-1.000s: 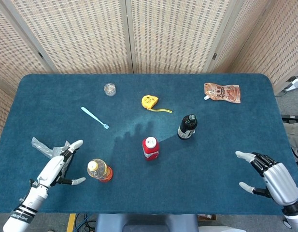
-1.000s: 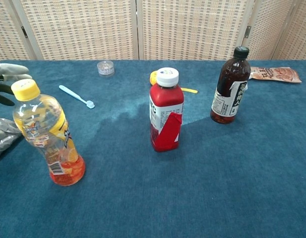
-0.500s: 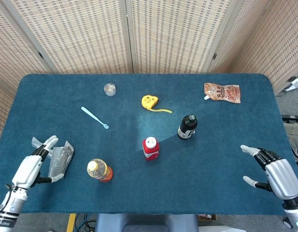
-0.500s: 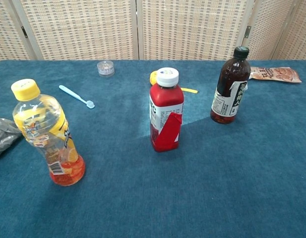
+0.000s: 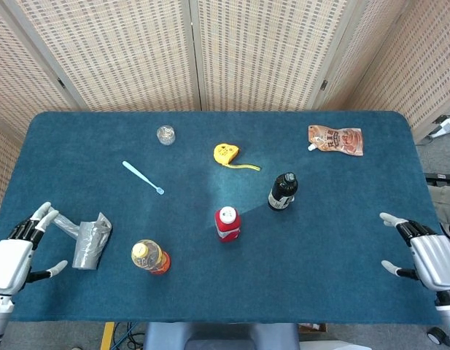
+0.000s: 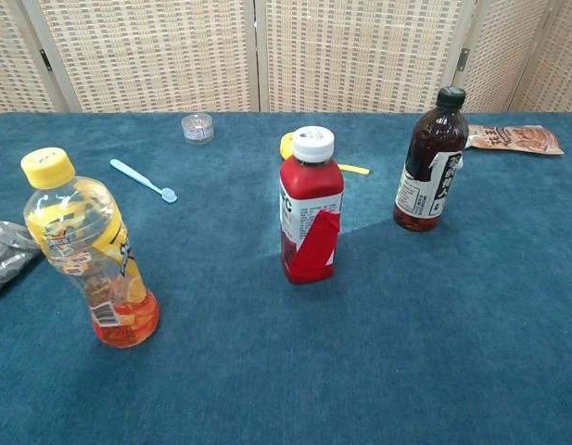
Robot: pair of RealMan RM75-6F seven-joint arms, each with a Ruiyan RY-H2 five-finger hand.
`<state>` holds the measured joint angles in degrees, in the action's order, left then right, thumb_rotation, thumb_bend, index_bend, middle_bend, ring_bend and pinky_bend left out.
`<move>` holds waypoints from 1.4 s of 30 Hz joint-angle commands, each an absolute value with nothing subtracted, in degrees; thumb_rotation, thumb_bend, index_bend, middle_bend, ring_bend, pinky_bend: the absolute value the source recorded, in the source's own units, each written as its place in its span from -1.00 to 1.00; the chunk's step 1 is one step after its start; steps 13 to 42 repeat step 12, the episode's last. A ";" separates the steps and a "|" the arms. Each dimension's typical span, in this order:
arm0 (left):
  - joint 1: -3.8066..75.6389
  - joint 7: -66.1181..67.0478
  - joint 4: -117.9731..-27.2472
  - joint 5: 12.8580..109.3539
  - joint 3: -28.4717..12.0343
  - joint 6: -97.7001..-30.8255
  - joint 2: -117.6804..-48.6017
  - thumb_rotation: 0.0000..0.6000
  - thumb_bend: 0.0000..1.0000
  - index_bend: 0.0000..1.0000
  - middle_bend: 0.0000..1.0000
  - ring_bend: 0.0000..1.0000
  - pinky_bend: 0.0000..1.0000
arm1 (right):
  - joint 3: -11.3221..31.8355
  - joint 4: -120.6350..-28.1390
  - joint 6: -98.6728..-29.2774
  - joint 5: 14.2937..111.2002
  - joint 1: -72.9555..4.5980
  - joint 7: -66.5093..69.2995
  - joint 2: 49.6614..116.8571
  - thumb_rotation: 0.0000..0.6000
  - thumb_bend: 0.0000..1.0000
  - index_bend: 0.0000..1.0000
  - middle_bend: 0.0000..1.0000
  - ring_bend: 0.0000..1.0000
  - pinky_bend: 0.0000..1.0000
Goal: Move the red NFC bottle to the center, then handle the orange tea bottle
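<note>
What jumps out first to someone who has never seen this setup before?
Three upright bottles on the blue table: a red bottle with a white cap near the middle, a dark bottle just behind and to its right, and an orange tea bottle with a yellow cap toward the front left. Then the two pale robot hands at the front corners, the left hand and right hand, both open and holding nothing.

Three bottles stand on the bench [image 5: 341, 240]: one red NFC bottle [image 5: 227, 224], one orange tea bottle [image 5: 150, 257] with a yellow cap, and one dark bottle [image 5: 282, 192] with a black cap. There is one blue toothbrush [image 5: 143, 177], one yellow tape measure [image 5: 226, 153], one small clear cup [image 5: 165, 134], one snack pouch [image 5: 336, 139] and one crumpled grey bag [image 5: 86, 235].
</note>
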<state>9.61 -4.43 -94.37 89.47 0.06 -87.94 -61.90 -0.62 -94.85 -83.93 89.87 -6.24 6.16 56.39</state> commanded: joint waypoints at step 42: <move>9.58 -5.18 -91.04 89.92 0.06 -85.56 -63.85 1.00 -0.83 -0.65 -0.75 -0.81 -0.66 | 0.21 -94.51 -82.61 88.98 -6.43 6.82 56.17 1.00 -0.87 -0.54 -0.37 -0.45 -0.17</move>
